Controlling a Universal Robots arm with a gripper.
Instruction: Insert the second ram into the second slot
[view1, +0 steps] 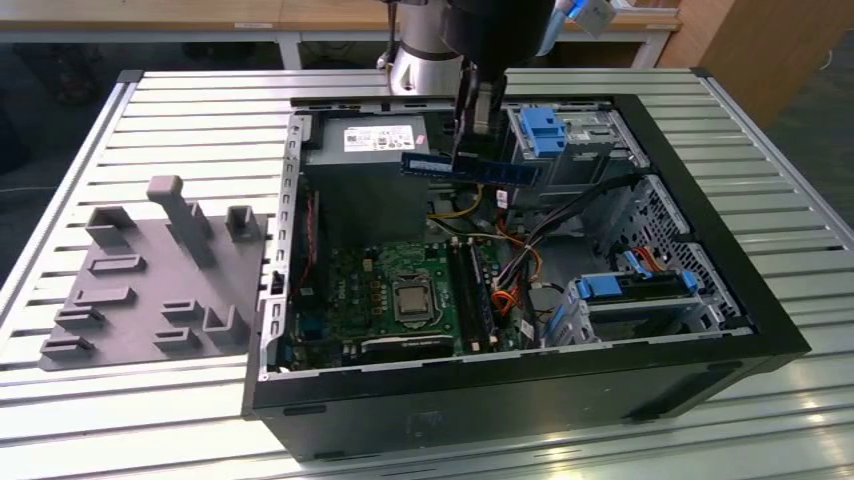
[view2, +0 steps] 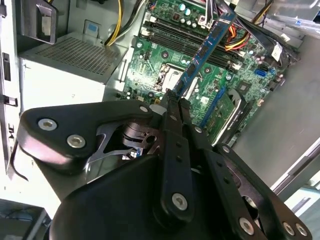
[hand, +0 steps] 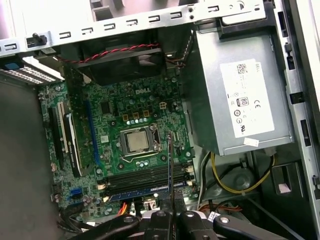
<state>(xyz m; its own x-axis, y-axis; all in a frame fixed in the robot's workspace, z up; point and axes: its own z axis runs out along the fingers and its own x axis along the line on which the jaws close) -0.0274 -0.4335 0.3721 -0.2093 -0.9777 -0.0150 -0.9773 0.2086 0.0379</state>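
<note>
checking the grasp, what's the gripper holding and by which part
The long thin dark-blue ram circuit-board stick; the gripper has its fingers shut on the middle of its upper long edge.

The arm (view1: 487, 30) hangs upright, fingers (view2: 172, 135) pinched onto the second ram (view1: 514, 172).

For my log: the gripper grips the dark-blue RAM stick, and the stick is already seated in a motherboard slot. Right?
Not seated. The gripper does grip the RAM stick, but the exterior view shows the stick held in the air above the open case, clear of the motherboard.
</note>
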